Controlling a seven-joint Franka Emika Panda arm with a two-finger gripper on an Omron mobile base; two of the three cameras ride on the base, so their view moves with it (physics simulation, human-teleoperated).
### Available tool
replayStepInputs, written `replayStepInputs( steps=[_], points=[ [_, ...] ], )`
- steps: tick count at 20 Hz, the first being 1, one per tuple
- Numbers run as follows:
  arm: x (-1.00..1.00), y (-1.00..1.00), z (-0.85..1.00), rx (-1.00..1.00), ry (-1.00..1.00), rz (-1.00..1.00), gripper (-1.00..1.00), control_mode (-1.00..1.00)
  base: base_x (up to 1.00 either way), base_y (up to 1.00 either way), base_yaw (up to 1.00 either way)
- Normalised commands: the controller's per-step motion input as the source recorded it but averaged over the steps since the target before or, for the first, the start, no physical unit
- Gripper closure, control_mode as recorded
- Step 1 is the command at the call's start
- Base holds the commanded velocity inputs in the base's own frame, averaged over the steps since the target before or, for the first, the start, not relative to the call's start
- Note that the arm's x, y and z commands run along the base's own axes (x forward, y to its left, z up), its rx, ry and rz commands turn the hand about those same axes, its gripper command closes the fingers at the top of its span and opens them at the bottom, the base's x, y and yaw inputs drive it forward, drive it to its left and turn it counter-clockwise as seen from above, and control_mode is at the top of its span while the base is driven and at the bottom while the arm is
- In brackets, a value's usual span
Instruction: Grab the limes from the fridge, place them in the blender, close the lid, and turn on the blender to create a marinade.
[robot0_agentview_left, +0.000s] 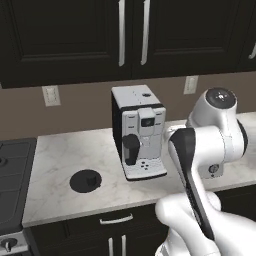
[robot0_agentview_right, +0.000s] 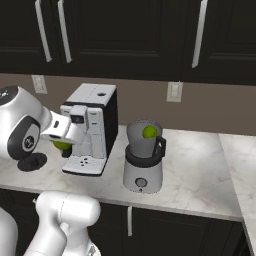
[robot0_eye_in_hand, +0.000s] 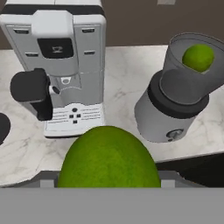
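We hold a round yellow-green lime (robot0_eye_in_hand: 109, 157) in our wide-spread end effector (robot0_eye_in_hand: 109, 181), facing the smoky-grey blender jar (robot0_eye_in_hand: 188, 74), uncovered to receive it alongside another lime (robot0_eye_in_hand: 198, 57).

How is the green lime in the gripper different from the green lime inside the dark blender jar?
The yellow-green lime at the gripper hangs above the counter in front of the white coffee machine; the yellow-green lime in the smoky-grey blender jar sits inside, against its wall. The held lime still has to be carried over; the jar lime is already delivered. The held one looms larger only because it is near the hand camera. Both are round, bright and whole.
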Motion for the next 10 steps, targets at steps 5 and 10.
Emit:
replayStepInputs(
  steps=[5, 10],
  points=[
    [-0.03, 0.00, 0.13, 0.00, -0.02, -0.02, 1.00, -1.00, 0.00, 0.00, 0.00],
    [-0.10, -0.03, 0.51, 0.00, -0.12, -0.01, 1.00, -1.00, 0.00, 0.00, 0.00]
  ],
)
